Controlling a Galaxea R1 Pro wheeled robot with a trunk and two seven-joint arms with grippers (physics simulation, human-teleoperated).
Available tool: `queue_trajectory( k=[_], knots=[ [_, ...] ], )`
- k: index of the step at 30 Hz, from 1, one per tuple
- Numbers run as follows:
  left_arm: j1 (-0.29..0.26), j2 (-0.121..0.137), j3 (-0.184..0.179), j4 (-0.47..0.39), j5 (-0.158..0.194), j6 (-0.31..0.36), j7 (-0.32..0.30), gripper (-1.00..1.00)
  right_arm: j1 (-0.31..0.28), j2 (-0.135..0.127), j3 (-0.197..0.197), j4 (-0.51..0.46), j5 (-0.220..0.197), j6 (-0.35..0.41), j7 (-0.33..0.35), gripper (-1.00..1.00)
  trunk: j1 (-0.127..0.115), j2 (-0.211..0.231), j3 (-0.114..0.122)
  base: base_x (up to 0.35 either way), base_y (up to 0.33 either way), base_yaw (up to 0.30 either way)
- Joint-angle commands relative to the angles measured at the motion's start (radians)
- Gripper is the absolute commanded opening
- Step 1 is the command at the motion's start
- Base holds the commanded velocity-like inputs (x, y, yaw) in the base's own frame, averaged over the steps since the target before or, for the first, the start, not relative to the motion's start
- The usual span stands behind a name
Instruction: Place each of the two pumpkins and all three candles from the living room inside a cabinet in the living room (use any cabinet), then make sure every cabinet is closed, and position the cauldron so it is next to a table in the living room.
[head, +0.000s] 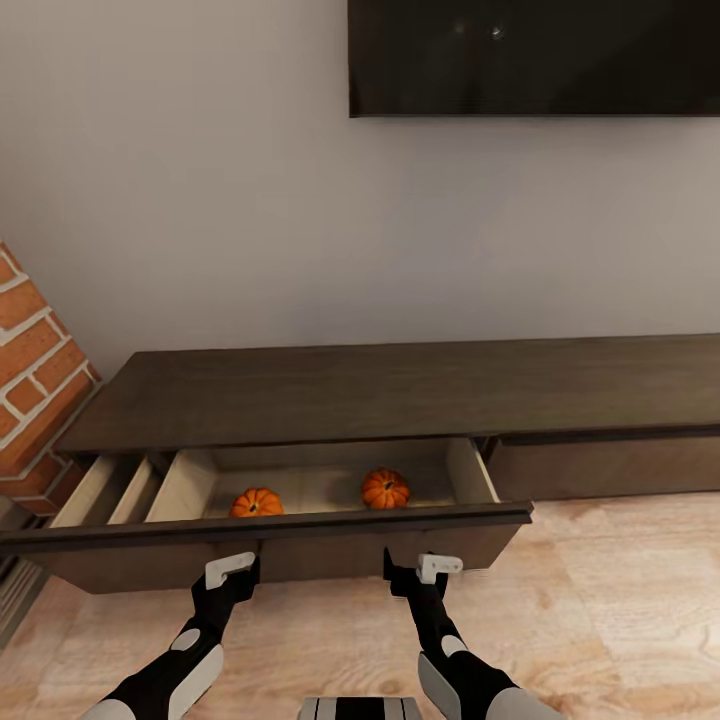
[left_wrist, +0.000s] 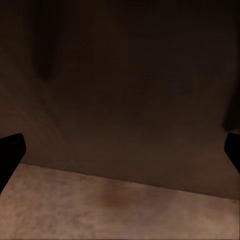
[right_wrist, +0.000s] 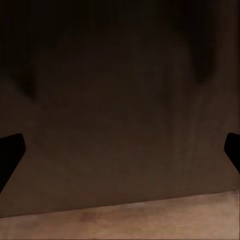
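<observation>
The long dark-brown cabinet (head: 400, 390) stands against the wall with its wide left drawer (head: 280, 545) pulled out. Two orange pumpkins lie on the drawer's beige bottom, one (head: 257, 502) near the front and one (head: 385, 488) further right. Both arms reach low toward the drawer front. My left gripper (head: 232, 572) and my right gripper (head: 422, 568) sit just before the dark panel. In the left wrist view the gripper (left_wrist: 120, 150) is open, facing the panel (left_wrist: 120, 85) close up. My right gripper (right_wrist: 120, 152) is open too, before the panel (right_wrist: 120, 100). The candles and the cauldron are out of view.
A brick wall (head: 30, 370) rises left of the cabinet. A dark TV screen (head: 535, 55) hangs on the wall above. The cabinet's right drawer front (head: 600, 465) is closed. Light wood floor (head: 620, 600) stretches out to the right.
</observation>
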Motion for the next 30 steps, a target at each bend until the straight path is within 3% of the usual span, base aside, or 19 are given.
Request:
queue_trajectory(
  k=[1,30],
  knots=[
    [-0.001,0.001,-0.009,-0.002,0.003,-0.003,0.007,1.0,-0.001,0.0,0.008,0.001,-0.001,-0.003,-0.009,1.0,0.0,0.0,-0.001,0.209,0.0,0.0],
    [-0.001,0.003,-0.009,-0.002,0.003,-0.003,0.007,1.0,-0.001,0.0,0.008,0.0,-0.001,-0.003,-0.009,1.0,0.0,0.0,-0.001,0.178,0.0,0.0]
  ],
)
